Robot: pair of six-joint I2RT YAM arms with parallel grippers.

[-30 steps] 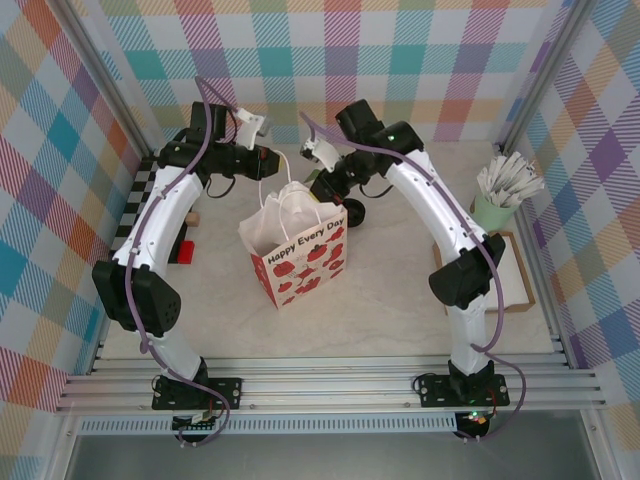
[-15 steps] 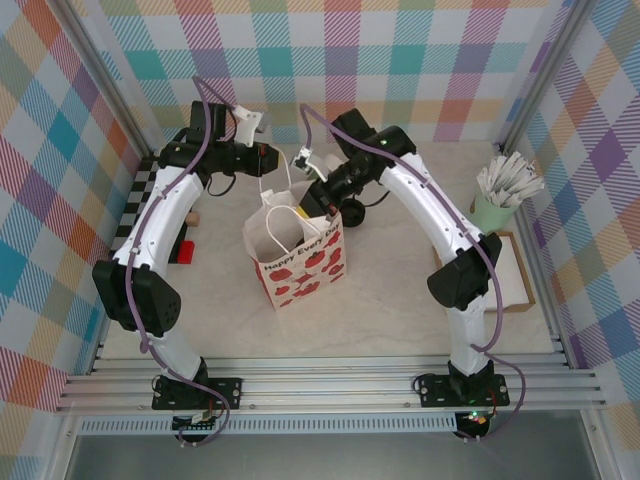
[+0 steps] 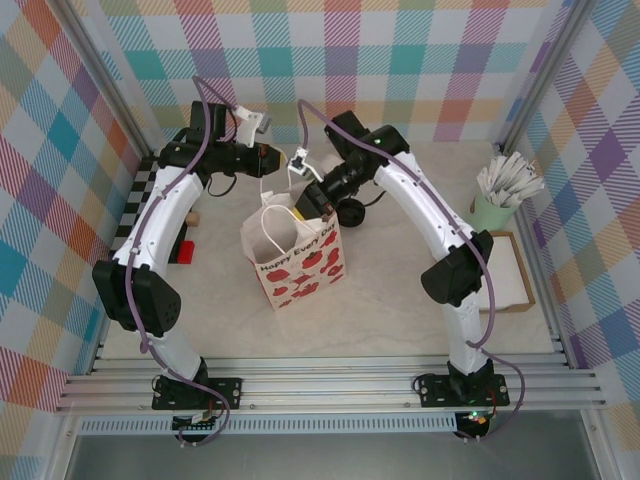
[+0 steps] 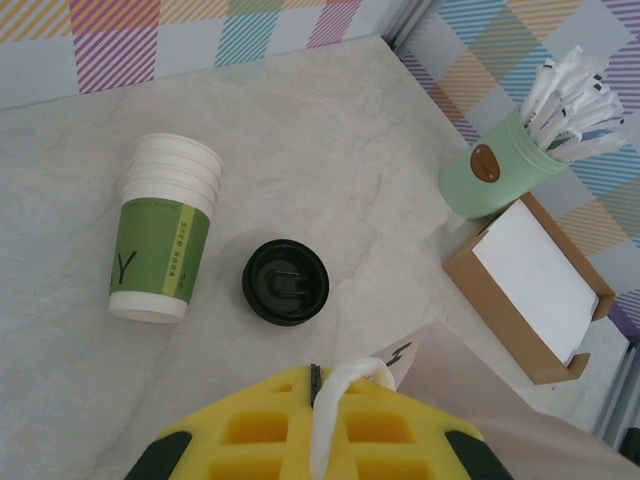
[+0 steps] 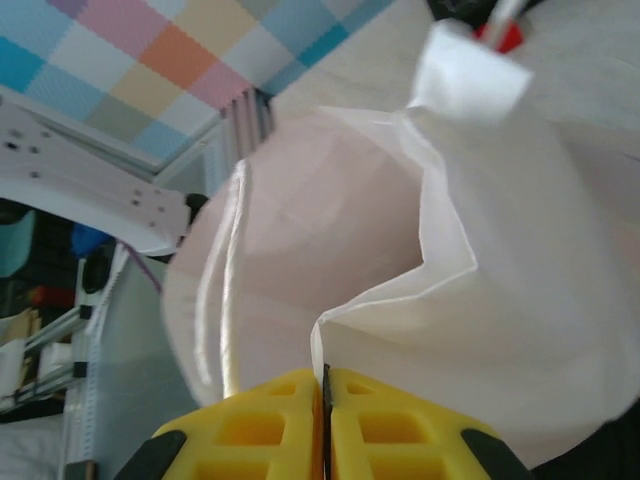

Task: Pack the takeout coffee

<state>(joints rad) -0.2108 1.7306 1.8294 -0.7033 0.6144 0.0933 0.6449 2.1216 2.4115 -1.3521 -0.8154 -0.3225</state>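
Once my right pincer [image 5: 323,376] swung over and pinched the bag [image 3: 300,262] rim, left pincer [image 4: 318,385] clamping its handle [image 4: 345,378], it stood ready.

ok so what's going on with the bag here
Both arms are on the paper gift bag, which stands open on the table. The left pincer is shut on its white cord handle, and the right pincer pinches the bag's rim. The stack of green cups and loose black lid sit side by side untouched.
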